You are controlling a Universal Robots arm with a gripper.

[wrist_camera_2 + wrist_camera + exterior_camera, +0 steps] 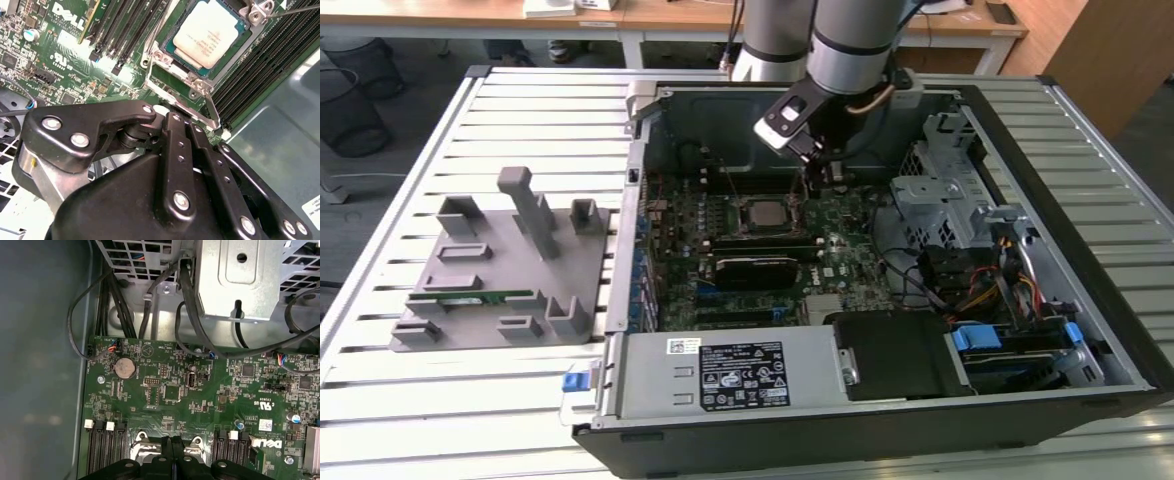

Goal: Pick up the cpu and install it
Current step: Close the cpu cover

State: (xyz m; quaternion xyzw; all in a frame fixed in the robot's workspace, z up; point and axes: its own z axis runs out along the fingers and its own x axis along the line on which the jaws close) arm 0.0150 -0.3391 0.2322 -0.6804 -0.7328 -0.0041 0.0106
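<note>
The cpu point(210, 32), a silvery-white square chip, lies flat in the motherboard socket, bordered by the socket's metal frame point(165, 60). In the exterior view the cpu point(762, 213) sits mid-board inside the open computer case point(881, 420). My gripper point(825, 180) hangs low over the board just to the exterior view's right of the socket. In the first wrist view its two black fingers point(172, 452) meet with nothing between them. Its black linkage point(170, 165) sits close to the end of the socket's thin metal lever point(210, 107); I cannot tell if they touch.
A grey fixture tray point(507, 270) on the slatted table holds a green memory stick point(474, 297). Inside the case are the power supply point(720, 375), a metal drive cage point(947, 200), black cables point(190, 320), memory slots point(125, 30) and a coin cell point(124, 368).
</note>
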